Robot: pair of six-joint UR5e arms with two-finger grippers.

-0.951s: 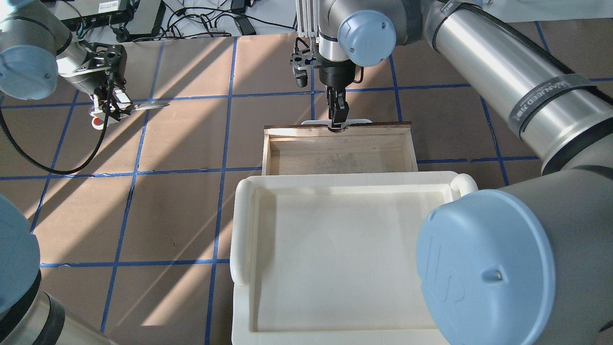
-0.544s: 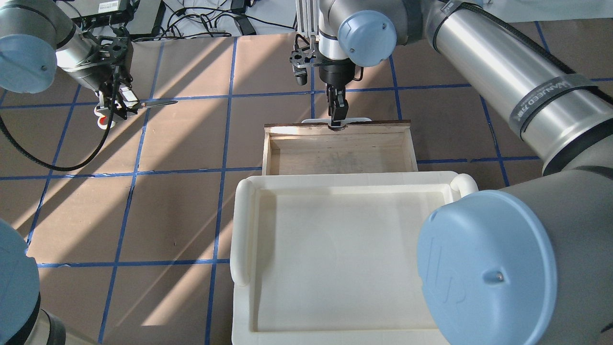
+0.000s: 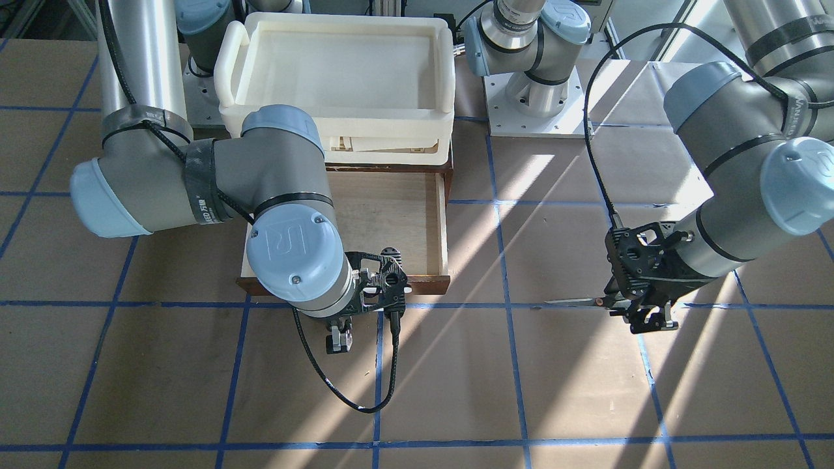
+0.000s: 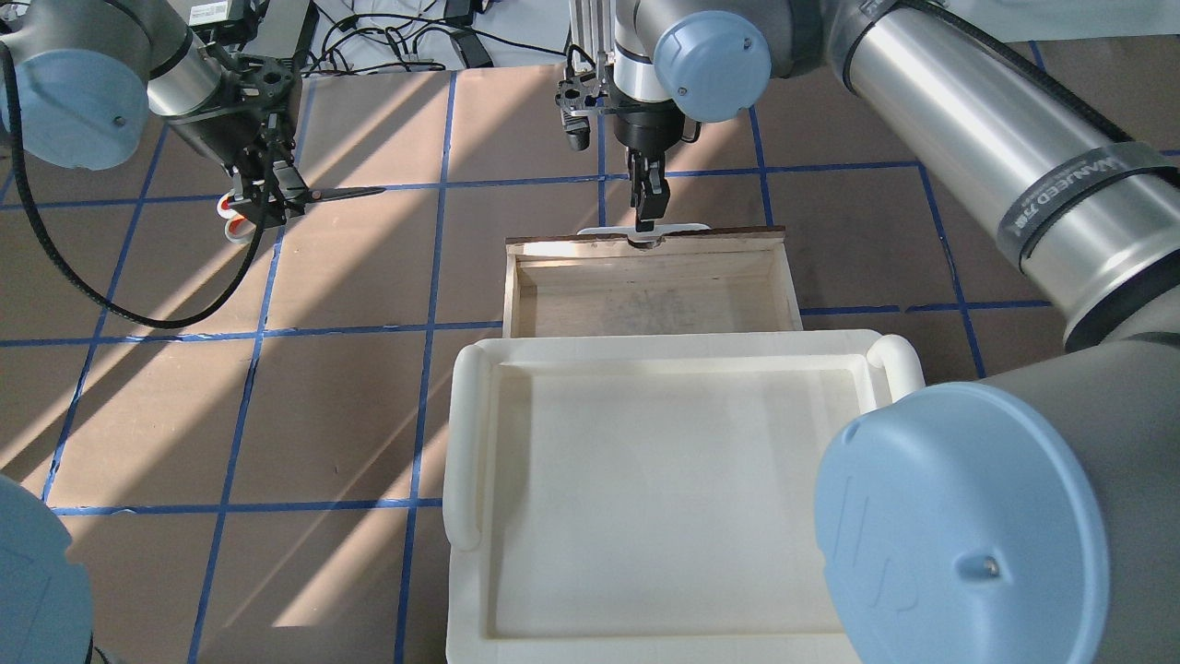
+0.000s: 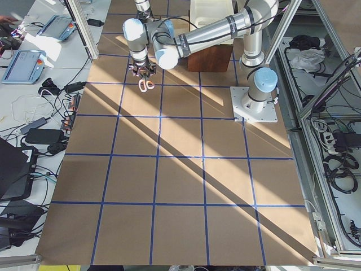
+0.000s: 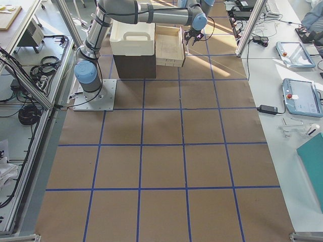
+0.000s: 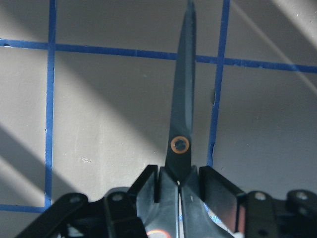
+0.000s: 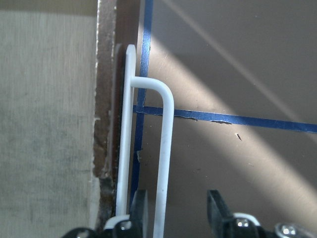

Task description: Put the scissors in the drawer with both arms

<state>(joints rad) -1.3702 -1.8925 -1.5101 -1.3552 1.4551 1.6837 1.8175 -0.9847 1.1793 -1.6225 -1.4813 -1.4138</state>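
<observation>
Blue cap (image 3: 296, 251) (UR logo), right arm (image 3: 146, 185).

The scissors (image 7: 181, 114) run out of frame behind the left gripper's (image 7: 179, 173) jaws; the white bar handle (image 8: 166, 148), between the right gripper's (image 8: 177, 208) jaws.

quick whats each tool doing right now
Left tool: closed, holding the scissors.
Right tool: open, one finger on each side of the drawer handle, not pinching it.

I'm working in a robotics lab. My worktop (image 5: 180, 169) carries a blue tape grid (image 5: 159, 156), teach pendants (image 6: 302, 97) and cables (image 4: 396, 41) alongside.
</observation>
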